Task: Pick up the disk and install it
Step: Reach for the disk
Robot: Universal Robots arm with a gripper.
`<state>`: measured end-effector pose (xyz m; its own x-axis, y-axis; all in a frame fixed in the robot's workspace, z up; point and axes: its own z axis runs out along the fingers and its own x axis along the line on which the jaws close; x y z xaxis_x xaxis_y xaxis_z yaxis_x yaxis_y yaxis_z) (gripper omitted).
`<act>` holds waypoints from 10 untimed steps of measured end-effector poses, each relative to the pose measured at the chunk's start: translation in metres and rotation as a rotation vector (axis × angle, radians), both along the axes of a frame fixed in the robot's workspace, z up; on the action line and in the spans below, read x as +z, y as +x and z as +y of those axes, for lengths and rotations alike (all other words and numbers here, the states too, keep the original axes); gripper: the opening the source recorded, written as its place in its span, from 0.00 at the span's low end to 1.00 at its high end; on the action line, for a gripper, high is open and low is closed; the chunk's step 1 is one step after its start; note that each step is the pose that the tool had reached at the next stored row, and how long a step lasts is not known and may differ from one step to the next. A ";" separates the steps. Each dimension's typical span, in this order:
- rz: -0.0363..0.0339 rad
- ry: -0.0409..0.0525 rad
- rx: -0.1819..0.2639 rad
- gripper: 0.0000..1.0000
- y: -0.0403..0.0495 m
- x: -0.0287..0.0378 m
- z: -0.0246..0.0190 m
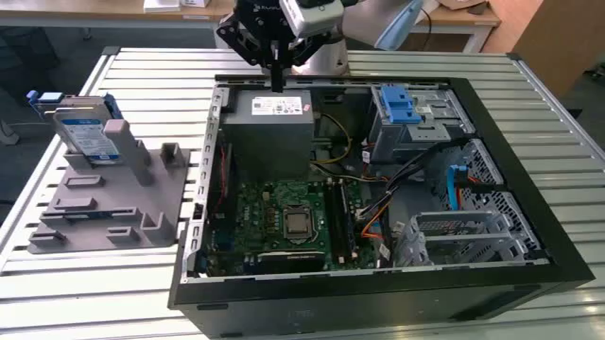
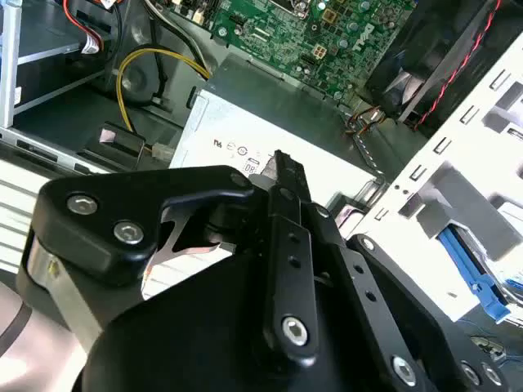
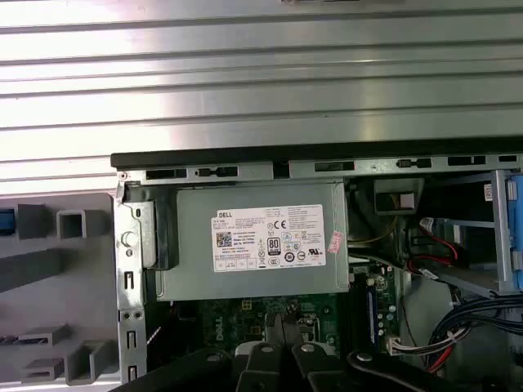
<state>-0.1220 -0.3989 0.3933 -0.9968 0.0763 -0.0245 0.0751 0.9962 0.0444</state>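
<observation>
Status: the gripper hangs in the upper middle of the exterior view, over the back edge of the open computer case, with its tip just above the grey power supply. We find its fingers brought together with nothing between them. The second wrist view agrees, showing them as one narrow black bar over the white sticker of the power supply.

The disk is well apart from the gripper, at the exterior view's left. It stands on edge in a slot of a grey holder, label facing out, with its blue frame showing behind it. We judge that it is parked upright so that its top edge is free to be taken from above. It has not yet been picked up.

The case lies on its side on the slatted metal table with the panel off, so its interior faces upward. The circuit board sits in the middle of the case. A drive bay with a blue latch sits toward the upper right. We judge this layout is meant to give the arm access straight down. We cannot tell from these views which bay is to receive the disk.
</observation>
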 end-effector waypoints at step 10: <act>0.0000 0.0001 0.000 0.11 -0.0022 0.0000 0.0000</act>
